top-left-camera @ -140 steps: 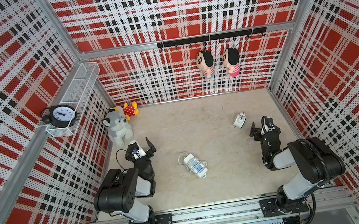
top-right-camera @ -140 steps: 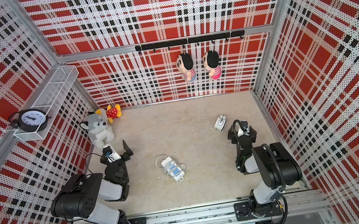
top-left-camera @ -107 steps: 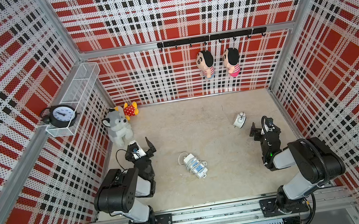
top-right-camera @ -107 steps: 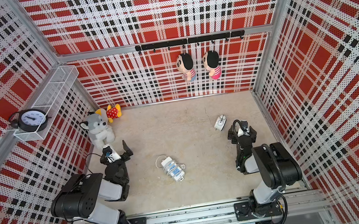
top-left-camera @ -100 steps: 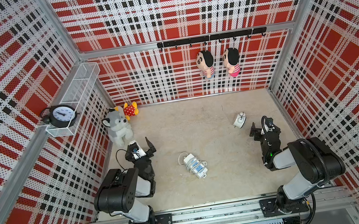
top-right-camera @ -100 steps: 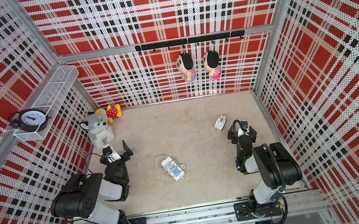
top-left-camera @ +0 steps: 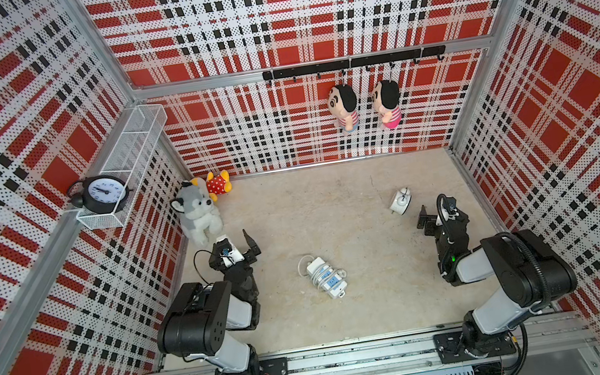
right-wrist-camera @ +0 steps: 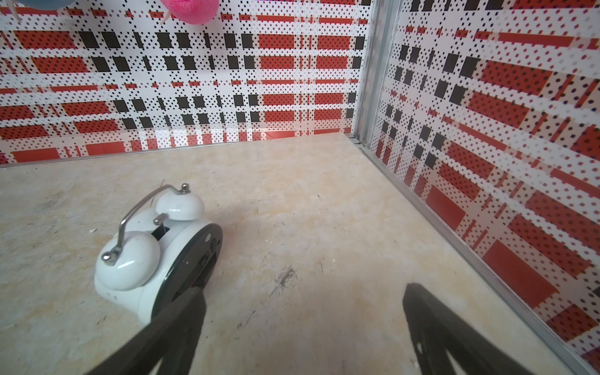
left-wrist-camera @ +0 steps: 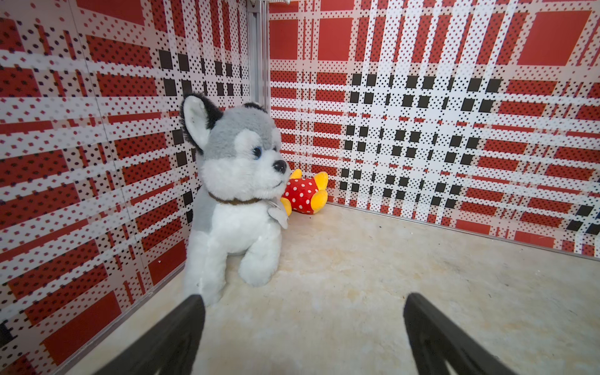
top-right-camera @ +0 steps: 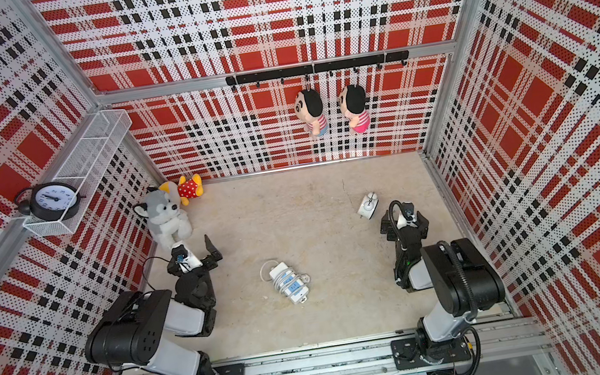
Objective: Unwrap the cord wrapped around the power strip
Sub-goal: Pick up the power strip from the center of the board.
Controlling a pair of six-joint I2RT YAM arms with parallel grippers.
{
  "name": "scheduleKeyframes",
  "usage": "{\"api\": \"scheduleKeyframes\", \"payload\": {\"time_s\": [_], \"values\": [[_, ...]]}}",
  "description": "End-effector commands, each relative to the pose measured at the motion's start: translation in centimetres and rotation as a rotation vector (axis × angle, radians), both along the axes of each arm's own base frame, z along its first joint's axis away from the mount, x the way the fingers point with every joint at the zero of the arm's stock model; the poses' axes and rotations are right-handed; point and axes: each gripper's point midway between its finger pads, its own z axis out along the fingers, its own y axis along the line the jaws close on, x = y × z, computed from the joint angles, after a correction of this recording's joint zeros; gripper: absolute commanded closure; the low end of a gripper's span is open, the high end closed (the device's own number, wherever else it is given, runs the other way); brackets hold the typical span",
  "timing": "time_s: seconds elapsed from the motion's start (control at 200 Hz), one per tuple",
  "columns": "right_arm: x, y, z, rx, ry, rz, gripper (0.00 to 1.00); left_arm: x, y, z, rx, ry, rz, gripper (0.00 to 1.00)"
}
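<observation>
A box of red, black and white checked walls (top-left-camera: 285, 11) closes the scene on three sides, and its beige floor (top-left-camera: 331, 192) carries some of the things. The left arm (top-left-camera: 205, 321) and the right arm (top-left-camera: 518, 277) are folded low at the near left and near right. The left gripper (left-wrist-camera: 302, 302) has its fingers spread wide with nothing between them, and it faces a grey and white husky toy (top-left-camera: 196, 215) that sits by the left wall just in front of it. The right gripper (right-wrist-camera: 303, 290) is also spread wide and holds nothing. On the left wall hangs a white wire shelf (top-left-camera: 129, 148) with a black alarm clock (top-left-camera: 102, 192) at its near end. On the far wall a black hook rail (top-left-camera: 352, 63) carries two small dolls (top-left-camera: 345, 106) side by side. The power strip (top-left-camera: 331, 281) lies flat on the floor between the two arms, well apart from both grippers, blue sockets up, and turned at an angle. The cord (top-left-camera: 317, 273) is wound around its body in several turns, and one loop sticks out at its far left end. A white alarm clock (top-left-camera: 400, 202) lies on the floor just beside the right gripper, on its far left side. A red spotted toy (top-left-camera: 218, 182) lies in the far left corner behind the husky.
</observation>
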Motion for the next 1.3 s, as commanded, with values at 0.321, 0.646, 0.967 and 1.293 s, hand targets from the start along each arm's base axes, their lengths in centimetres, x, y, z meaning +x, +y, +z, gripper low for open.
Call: {"api": "scheduleKeyframes", "payload": {"time_s": [0.321, 0.646, 0.967, 1.293], "values": [[-1.6, 0.9, 4.7, -0.043, -0.109, 0.033, 0.00, -2.4, 0.5, 1.5, -0.010, -0.090, 0.055, 0.02], [-2.7, 2.7, 10.0, 0.068, -0.111, 0.092, 0.00, -2.3, 0.1, 3.6, 0.021, -0.075, 0.108, 0.02], [-3.2, 10.3, 10.2, 0.130, 0.056, 0.368, 0.00, -2.9, -0.7, 6.7, -0.164, -0.145, 0.053, 0.02], [-5.2, 16.7, 5.1, 0.237, 0.357, 0.512, 0.00, -3.5, -1.4, 4.5, -0.543, -0.030, -0.027, 0.02]]}}
